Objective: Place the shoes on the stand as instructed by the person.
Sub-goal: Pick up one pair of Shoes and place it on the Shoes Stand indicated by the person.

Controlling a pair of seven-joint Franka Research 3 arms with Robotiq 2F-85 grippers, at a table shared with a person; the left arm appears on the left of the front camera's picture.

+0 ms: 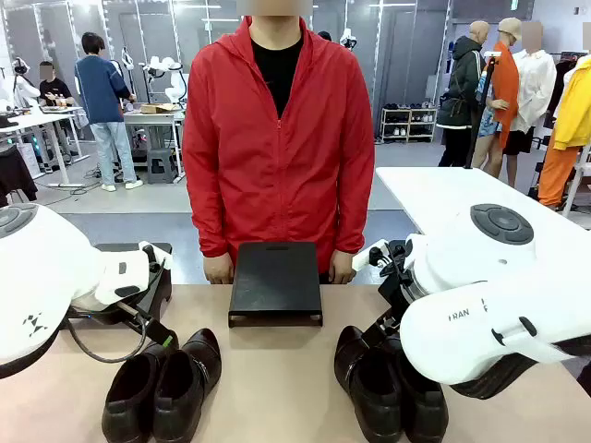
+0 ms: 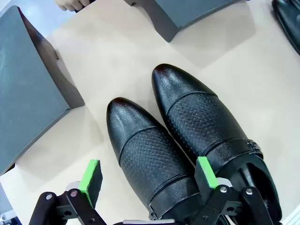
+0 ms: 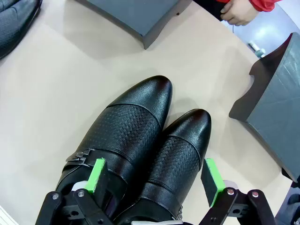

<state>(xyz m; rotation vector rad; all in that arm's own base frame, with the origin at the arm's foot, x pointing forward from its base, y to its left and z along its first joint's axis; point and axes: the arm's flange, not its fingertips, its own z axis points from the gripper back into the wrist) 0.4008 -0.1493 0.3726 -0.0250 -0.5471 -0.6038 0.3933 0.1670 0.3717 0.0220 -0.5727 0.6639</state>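
Black shoes (image 1: 164,386) sit on beige table (image 1: 277,378) — grey floor (image 1: 138,220), workbenches (image 1: 42,118) beyond.

You get the right pair of shoes (image 1: 374,383) only in part — the right arm (image 1: 480,314) covers its outer side. The bottom edge cuts the left pair (image 1: 162,388) at the heels, and the left arm (image 1: 37,277) hides most of a dark stand (image 1: 159,297).
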